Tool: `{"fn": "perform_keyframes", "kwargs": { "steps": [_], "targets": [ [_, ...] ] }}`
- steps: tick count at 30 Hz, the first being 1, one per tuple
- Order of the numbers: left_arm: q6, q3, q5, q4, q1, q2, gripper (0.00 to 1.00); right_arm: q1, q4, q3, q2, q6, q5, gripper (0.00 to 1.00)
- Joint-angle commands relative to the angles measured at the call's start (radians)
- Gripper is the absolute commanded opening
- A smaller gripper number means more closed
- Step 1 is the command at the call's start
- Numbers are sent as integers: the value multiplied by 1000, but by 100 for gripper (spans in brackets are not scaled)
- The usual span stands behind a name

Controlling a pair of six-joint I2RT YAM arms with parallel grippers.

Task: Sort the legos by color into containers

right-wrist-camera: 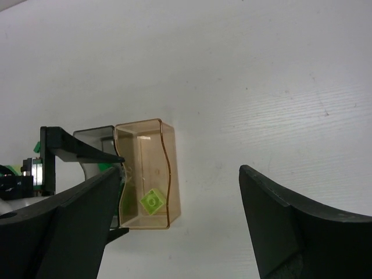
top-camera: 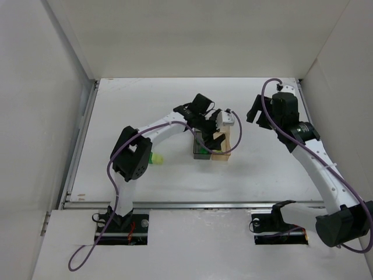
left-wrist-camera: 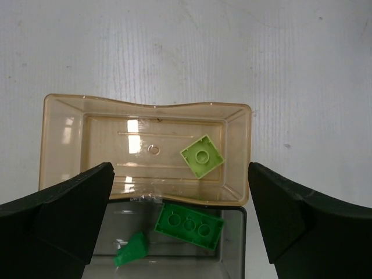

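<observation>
Two adjoining containers sit mid-table: a smoky grey one [top-camera: 201, 150] and an amber one [top-camera: 222, 153]. My left gripper [top-camera: 211, 132] hovers just above them, open and empty [left-wrist-camera: 180, 174]. In the left wrist view the amber container [left-wrist-camera: 87, 139] holds one pale yellow-green lego [left-wrist-camera: 201, 155]. The grey container [left-wrist-camera: 174, 264] holds a dark green three-stud lego [left-wrist-camera: 189, 225] and a small green wedge [left-wrist-camera: 131, 250]. Another pale lego [top-camera: 155, 157] lies on the table beside the left arm. My right gripper [top-camera: 256, 115] hangs open and empty [right-wrist-camera: 180, 174], right of the amber container [right-wrist-camera: 170, 168].
White walls [top-camera: 64, 87] close in the table on the left, back and right. A metal rail [top-camera: 192, 204] runs along the near edge. The left arm's purple cable [top-camera: 236, 137] loops over the amber container. The left gripper's fingers [right-wrist-camera: 75, 148] show at the left of the right wrist view.
</observation>
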Motion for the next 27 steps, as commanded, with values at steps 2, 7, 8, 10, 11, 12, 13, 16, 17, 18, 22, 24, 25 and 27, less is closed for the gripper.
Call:
{"fn": "perform_keyframes", "kwargs": {
  "steps": [2, 7, 8, 10, 11, 12, 13, 16, 17, 18, 22, 24, 25, 27],
  "targets": [
    [-10, 8, -75, -35, 37, -123, 100, 36, 65, 24, 13, -56, -24, 88],
    [-25, 8, -553, -35, 104, -266, 100, 136, 76, 94, 95, -103, 25, 88],
    [-12, 8, -602, 5, 123, -298, 100, 179, 76, 108, 115, -116, 63, 88],
    [-35, -27, -699, 71, 199, -402, 100, 211, 76, 147, 171, -125, 93, 88],
    [-84, -47, -719, 117, 230, -434, 100, 233, 76, 157, 191, -126, 93, 88],
    [-143, -84, -734, 184, 259, -462, 100, 233, 76, 167, 208, -126, 93, 88],
    [-199, -107, -759, 185, 287, -494, 100, 233, 85, 177, 236, -116, 93, 88],
    [-138, -206, -741, 105, 365, -478, 100, 233, 119, 177, 267, -106, 4, 88],
    [-115, -258, -741, 58, 376, -478, 94, 233, 128, 186, 267, -96, -42, 89],
    [-115, -259, -732, 29, 387, -469, 91, 233, 140, 187, 279, -96, -68, 89],
    [-115, -386, -583, -38, 445, -481, 83, 254, 149, 196, 302, -86, -117, 89],
    [-115, -451, -570, -38, 454, -481, 81, 263, 149, 196, 311, -86, -117, 89],
    [-115, -466, -570, -16, 454, -481, 81, 264, 149, 196, 322, -77, -117, 89],
    [-115, -488, -570, -1, 463, -461, 81, 274, 149, 187, 334, -76, -129, 89]
  ]
}}
